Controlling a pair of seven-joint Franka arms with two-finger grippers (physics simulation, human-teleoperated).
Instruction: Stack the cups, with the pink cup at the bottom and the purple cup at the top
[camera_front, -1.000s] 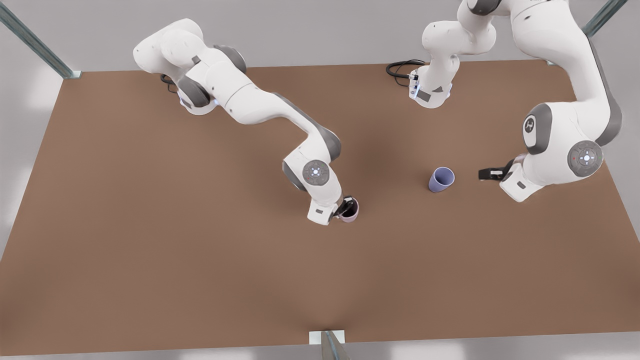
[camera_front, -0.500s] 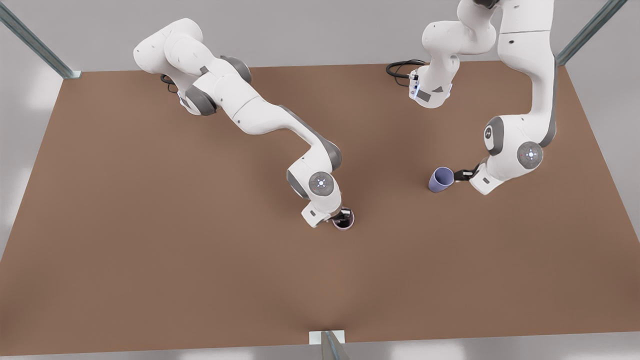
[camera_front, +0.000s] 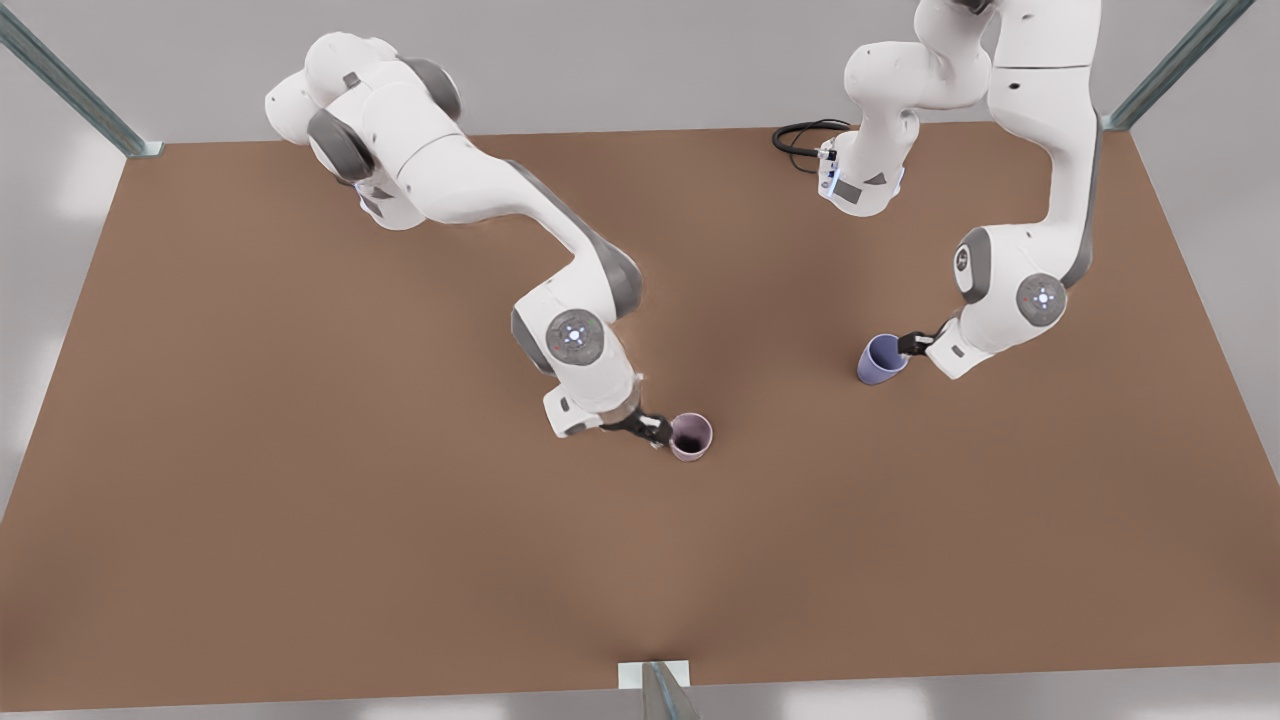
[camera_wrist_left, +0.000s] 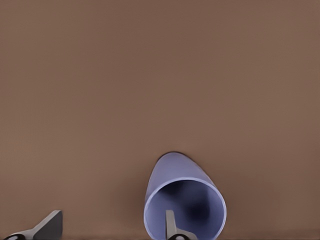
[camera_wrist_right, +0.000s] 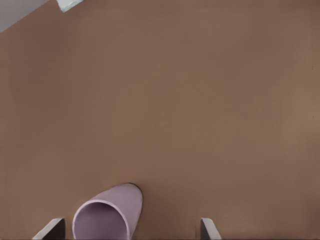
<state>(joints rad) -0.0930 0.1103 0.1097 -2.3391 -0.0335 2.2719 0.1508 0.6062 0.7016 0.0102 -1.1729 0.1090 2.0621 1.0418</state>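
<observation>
Reaching in from the front view's right, my left gripper (camera_front: 905, 343) is sitting at the rim of the purple cup (camera_front: 882, 358), which is standing upright on the brown table (camera_front: 300, 480). In my left wrist view one finger (camera_wrist_left: 171, 225) is lying inside the mouth of the purple cup (camera_wrist_left: 183, 201) and the other finger (camera_wrist_left: 47, 226) is standing well outside its wall, so my jaws are spread wide around one side of the rim and are not clamping anything.

My right gripper (camera_front: 658, 430) is sitting just beside the pink cup (camera_front: 690, 436), on the side away from the purple cup. The pink cup is standing upright on the table, well apart from the purple cup and nearer the table's front edge. In my right wrist view both fingertips (camera_wrist_right: 51, 229) are showing far apart, with the pink cup (camera_wrist_right: 106, 212) lying between them, closer to one finger than to the other; the jaws are wide open and holding nothing.

Beyond the purple cup, a black cable (camera_front: 800, 137) is coiling at the table's far edge beside my arm's base. I am reading no writing or brand on either cup.
</observation>
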